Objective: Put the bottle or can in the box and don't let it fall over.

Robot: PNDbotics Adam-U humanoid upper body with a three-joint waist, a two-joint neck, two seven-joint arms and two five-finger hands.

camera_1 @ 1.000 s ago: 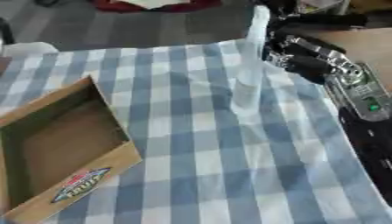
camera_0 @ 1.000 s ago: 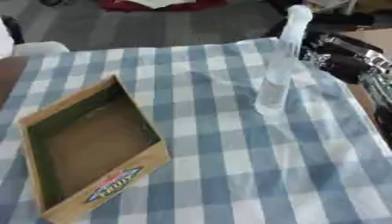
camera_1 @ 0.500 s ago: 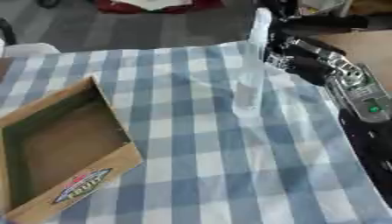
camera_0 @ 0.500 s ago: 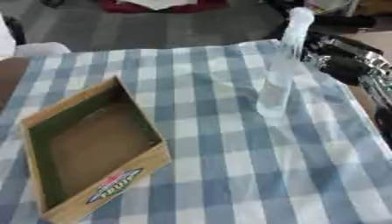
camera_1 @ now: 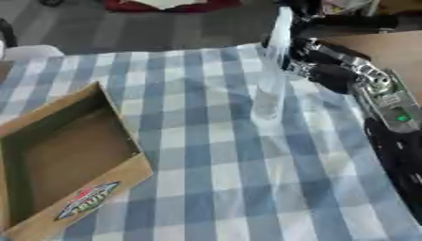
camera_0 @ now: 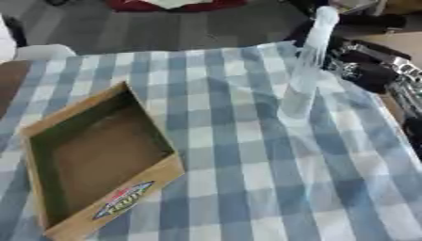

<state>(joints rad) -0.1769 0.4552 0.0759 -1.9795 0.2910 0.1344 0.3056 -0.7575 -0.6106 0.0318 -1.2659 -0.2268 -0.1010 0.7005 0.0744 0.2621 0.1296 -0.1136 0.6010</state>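
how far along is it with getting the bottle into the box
Nothing is finished yet: the open brown cardboard box holds nothing. The tall clear plastic bottle stands upright on the blue-and-white checked cloth, with the right hand beside it; whether the hand grips it cannot be told. Lifting, carrying over and setting it upright in the box remain.

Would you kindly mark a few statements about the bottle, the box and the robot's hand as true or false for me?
1. The clear bottle stands upright on the checked cloth. True.
2. The bottle is already inside the cardboard box. False: it stands on the cloth, apart from the box, on its right.
3. The box is empty. True.
4. The right hand is beside the bottle. True.
5. The box lies upside down. False: its open side faces up.
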